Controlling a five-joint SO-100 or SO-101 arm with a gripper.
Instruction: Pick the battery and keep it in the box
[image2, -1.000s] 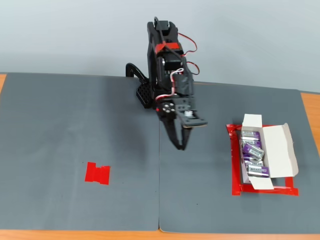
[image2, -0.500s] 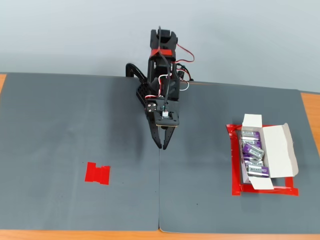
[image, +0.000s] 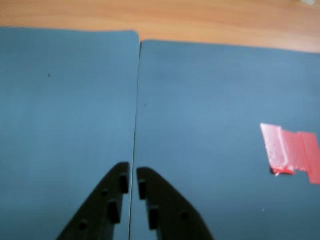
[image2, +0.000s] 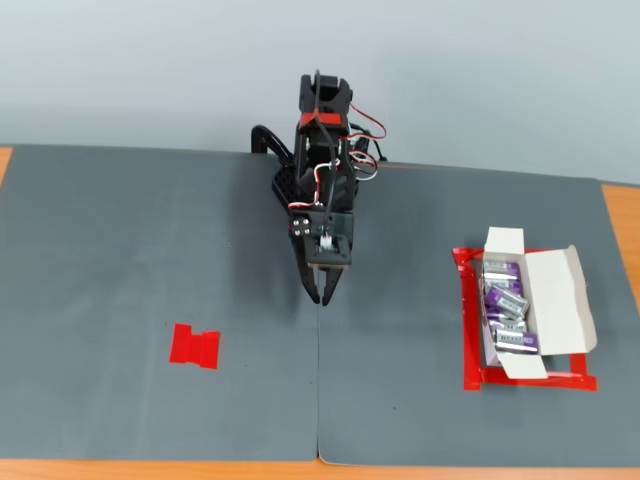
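gripper: clenched, nothing in it, hanging over the mat seam
batteries: I can spot at least five, sitting in the box
step: looks done, or waiting on a fresh battery
next: likely park or reach toward the red tape
hidden: no loose battery anywhere; labels too small to read

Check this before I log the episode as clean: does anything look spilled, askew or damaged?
Nothing spilled or damaged stands out. The purple batteries lie askew inside the open white box, which sits within the red tape outline. No battery lies loose on the grey mat. The gripper is nearly shut and empty above the mat seam.
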